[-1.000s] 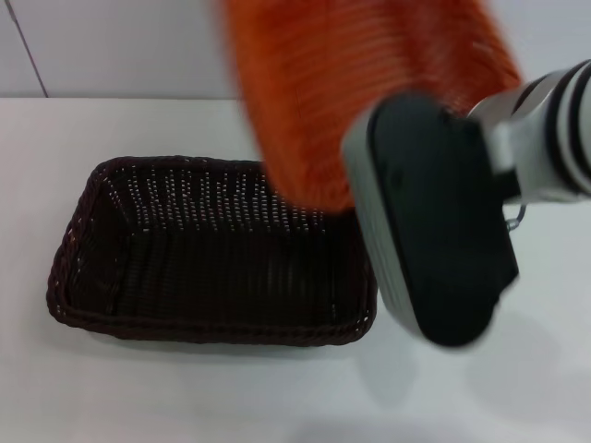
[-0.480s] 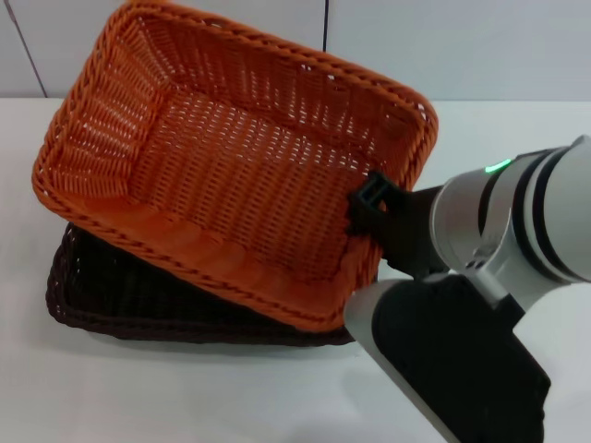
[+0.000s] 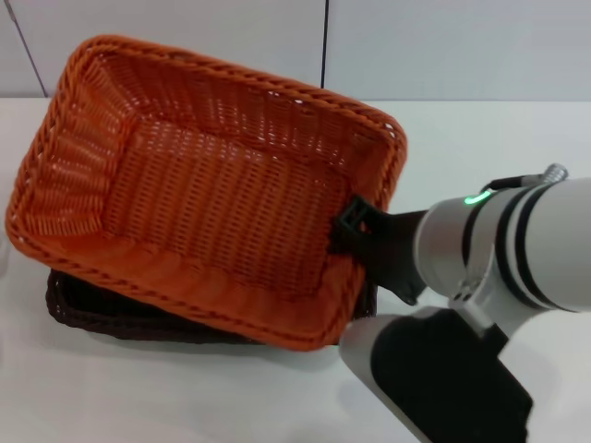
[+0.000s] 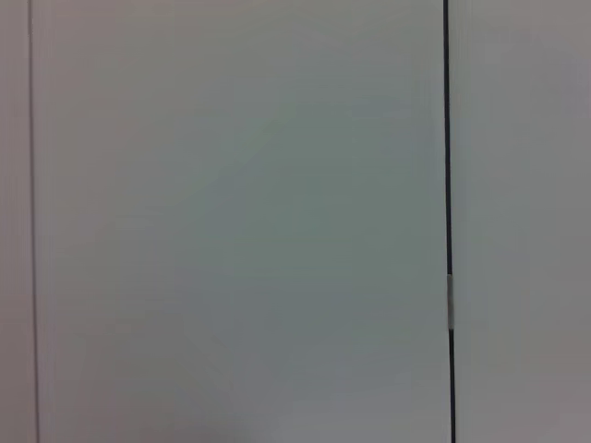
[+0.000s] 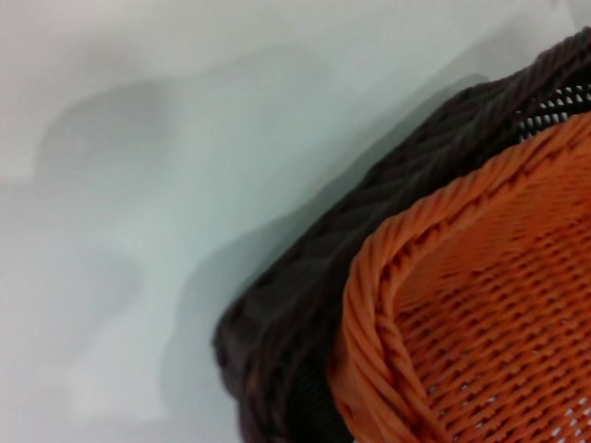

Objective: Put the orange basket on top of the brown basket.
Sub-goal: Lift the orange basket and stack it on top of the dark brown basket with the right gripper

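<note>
The orange basket [image 3: 203, 185] hangs tilted over the brown basket [image 3: 83, 309], hiding nearly all of it; only the brown rim shows along the near left edge. My right gripper [image 3: 355, 226] is shut on the orange basket's right rim, with the arm reaching in from the lower right. In the right wrist view the orange basket's braided corner [image 5: 397, 305] lies just inside the brown basket's corner [image 5: 305, 305]; whether they touch I cannot tell. My left gripper is out of view; its wrist camera faces a blank wall.
The white table [image 3: 480, 129] extends to the right and in front of the baskets. A white panelled wall [image 3: 416, 46] stands behind. My right forearm [image 3: 443, 388] fills the lower right corner.
The orange basket has come down and shifted left over the brown basket, flattening a little. My right gripper moved down and left with it, still holding the rim.
</note>
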{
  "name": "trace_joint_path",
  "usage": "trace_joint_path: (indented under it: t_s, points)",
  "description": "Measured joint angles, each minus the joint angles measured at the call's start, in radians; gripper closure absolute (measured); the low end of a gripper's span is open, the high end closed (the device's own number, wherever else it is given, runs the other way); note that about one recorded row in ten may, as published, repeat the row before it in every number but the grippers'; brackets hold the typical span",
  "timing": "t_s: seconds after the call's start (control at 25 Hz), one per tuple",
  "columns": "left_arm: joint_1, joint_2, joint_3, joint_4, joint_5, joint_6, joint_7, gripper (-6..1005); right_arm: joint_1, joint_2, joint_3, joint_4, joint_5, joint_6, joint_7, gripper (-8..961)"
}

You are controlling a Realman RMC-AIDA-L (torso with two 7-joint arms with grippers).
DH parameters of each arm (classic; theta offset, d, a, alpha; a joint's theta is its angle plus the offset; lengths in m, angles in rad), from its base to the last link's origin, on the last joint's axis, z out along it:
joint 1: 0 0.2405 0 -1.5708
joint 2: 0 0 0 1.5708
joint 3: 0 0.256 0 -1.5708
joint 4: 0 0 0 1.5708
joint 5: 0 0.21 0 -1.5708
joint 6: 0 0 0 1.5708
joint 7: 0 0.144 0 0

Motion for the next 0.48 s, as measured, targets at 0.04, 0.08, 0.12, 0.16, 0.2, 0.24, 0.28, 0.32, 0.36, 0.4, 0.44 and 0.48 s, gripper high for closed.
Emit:
trace_joint_path:
  t_s: [0.04,0.08,0.12,0.16,0.2,0.24,0.28,0.32,0.36,0.4,0.44,0.48]
  points:
    - [-0.009,0.001,0.000,0.008,0.000,-0.003,0.000,215,-0.010,0.000,-0.001,0.015,0.000,0.042,0.010,657]
    - [-0.009,0.001,0.000,0.008,0.000,-0.003,0.000,215,-0.010,0.000,-0.001,0.015,0.000,0.042,0.010,655]
    - [-0.012,0.001,0.000,0.010,0.000,-0.005,0.000,215,-0.019,0.000,-0.005,0.020,0.000,0.059,0.012,652]
    - [-0.014,0.001,0.000,0.011,0.000,-0.007,0.000,215,-0.028,0.000,-0.009,0.023,-0.001,0.065,0.012,649]
    - [-0.018,0.001,0.000,0.014,0.000,-0.011,0.000,215,-0.036,0.000,-0.013,0.024,-0.002,0.071,0.011,647]
    - [-0.024,0.002,-0.001,0.015,0.000,-0.019,0.000,215,-0.049,0.001,-0.019,0.027,-0.002,0.080,0.010,644]
    - [-0.024,0.002,-0.001,0.015,0.000,-0.019,0.000,215,-0.049,0.001,-0.019,0.027,-0.002,0.080,0.010,641]
    - [-0.028,0.002,-0.005,0.016,0.000,-0.028,0.000,215,-0.052,0.002,-0.019,0.027,-0.003,0.084,0.011,639]
    - [-0.030,0.003,-0.006,0.016,0.000,-0.031,0.000,215,-0.053,0.002,-0.019,0.027,-0.003,0.085,0.011,636]
    - [-0.034,0.003,-0.008,0.017,0.000,-0.036,0.000,215,-0.054,0.001,-0.018,0.025,-0.003,0.085,0.013,633]
    - [-0.042,0.003,-0.009,0.020,0.000,-0.041,0.000,215,-0.054,0.000,-0.016,0.024,-0.003,0.085,0.014,630]
    - [-0.042,0.003,-0.009,0.020,0.000,-0.041,0.000,215,-0.056,-0.002,-0.016,0.022,-0.003,0.083,0.014,628]
